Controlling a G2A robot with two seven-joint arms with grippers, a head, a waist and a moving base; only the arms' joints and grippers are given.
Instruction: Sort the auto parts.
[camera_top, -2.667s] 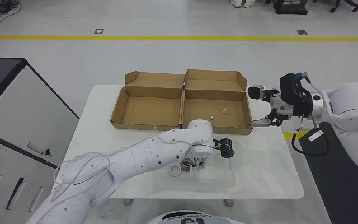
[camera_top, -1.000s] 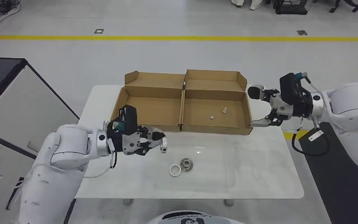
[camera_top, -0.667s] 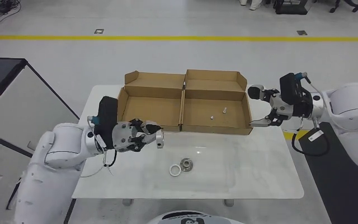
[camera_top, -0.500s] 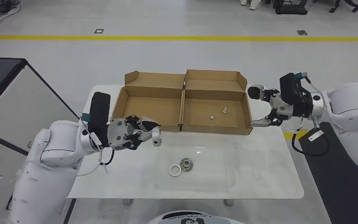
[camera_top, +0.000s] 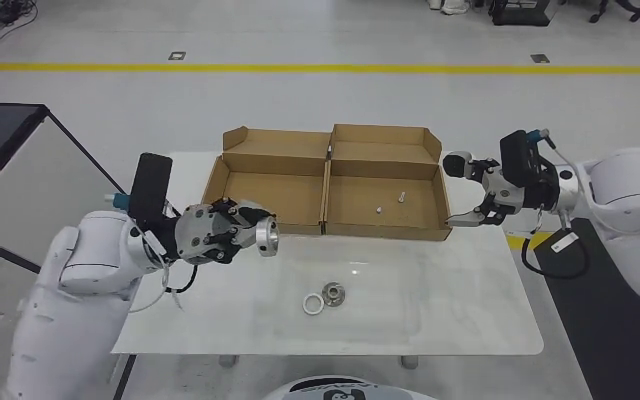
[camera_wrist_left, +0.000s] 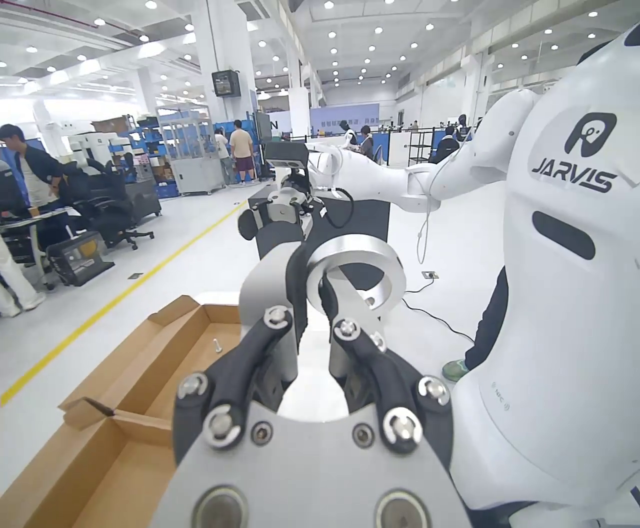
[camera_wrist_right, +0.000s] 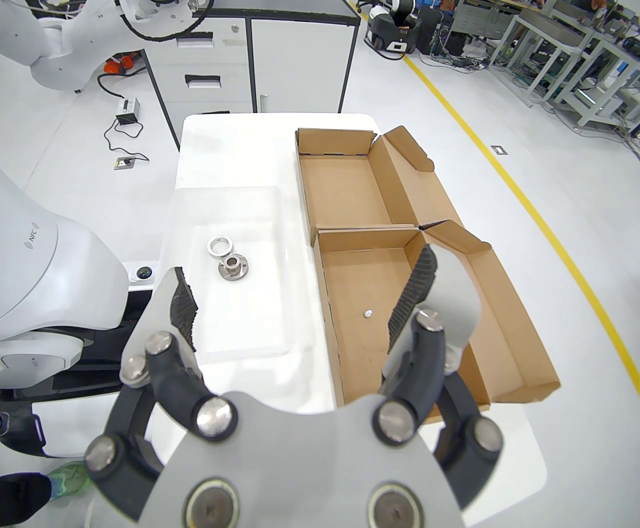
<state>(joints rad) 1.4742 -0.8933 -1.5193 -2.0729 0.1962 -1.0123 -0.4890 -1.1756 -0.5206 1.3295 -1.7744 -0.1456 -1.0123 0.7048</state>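
**Sorting partly done, one ring in the air**

Left end effector (camera_top: 256, 238) pinched a silver metal ring (camera_wrist_left: 356, 280) at left-centre of the top view, just in front of the left open brown cardboard box (camera_top: 270, 197), which looked bare. The right cardboard box (camera_top: 420, 205) held two small silver screws (camera_top: 400, 197). Right end effector (camera_top: 462, 190) hung spread and empty at that box's right edge. Left to sort: a second silver ring (camera_top: 314, 302) and a flanged metal bushing (camera_top: 333, 293), close together in a clear, shallow tray on the white tabletop (camera_top: 450, 300), lower centre.

A white table (camera_top: 480, 300) stands with a yellow floor line (camera_top: 300, 68) beyond and a cabinet (camera_top: 50, 200) beside.
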